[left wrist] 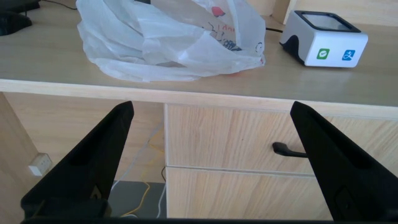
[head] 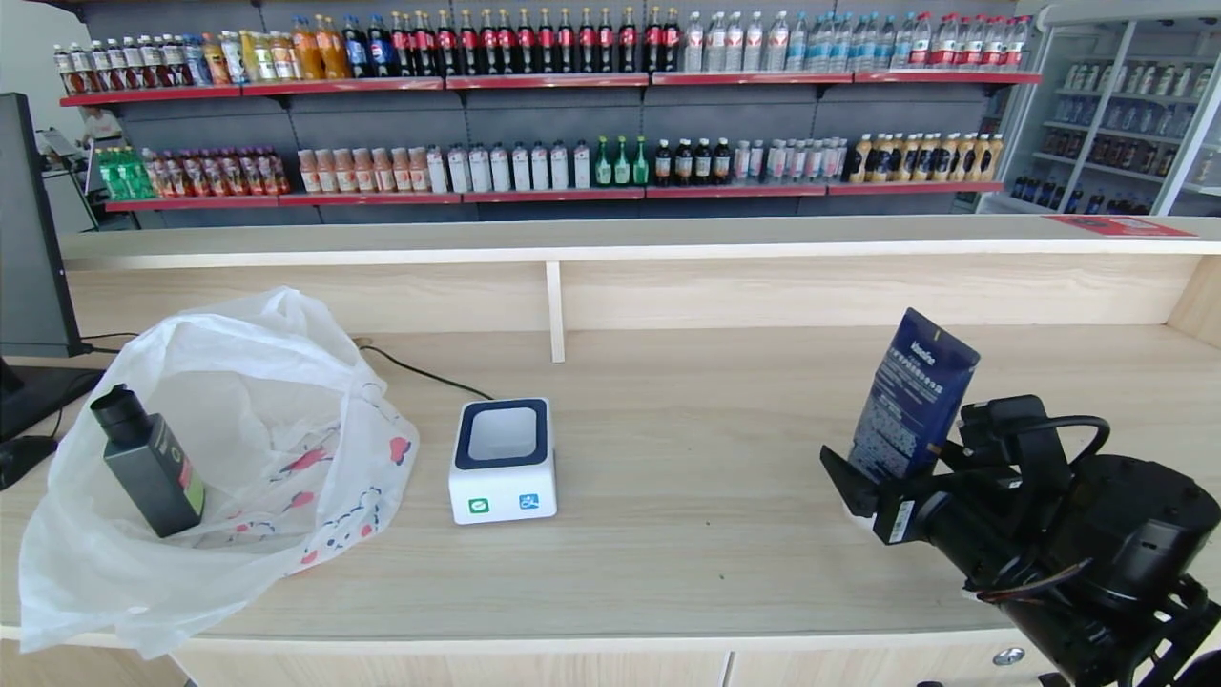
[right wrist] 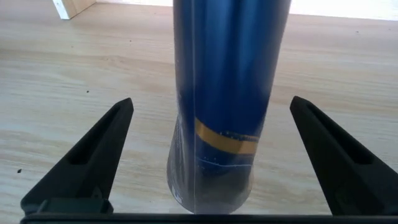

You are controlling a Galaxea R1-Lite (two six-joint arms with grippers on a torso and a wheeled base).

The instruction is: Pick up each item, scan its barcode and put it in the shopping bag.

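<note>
Now spread wide: right gripper (right wrist: pixel 211 102), both fingers (right wrist: pixel 87 168) standing off from the blue pouch (right wrist: pixel 230 62) between them, clamped on nothing. Pouch upright on the wooden counter (head: pixel 706 496), leaning a little, toward the counter's right end and well apart from the scanner. Likewise spread: left gripper (left wrist: pixel 211 106), nothing between its 2 fingers, held higher than the counter top in front of the drawer fronts and 1 black drawer handle (left wrist: pixel 287 149). Farther out, white scanner (head: pixel 503 460) with a dark-rimmed window, near the middle of the counter, with a black cable (head: pixel 420 372) running from behind the bag to the scanner's back. Just beside the scanner, on the robot's left, thin white shopping bag (head: pixel 258 382) with red print, mouth open, 1 dark bottle (head: pixel 148 458) with a black cap leaning inside. Behind the counter, 2 red shelves (head: pixel 534 84) lined with drink bottles.
</note>
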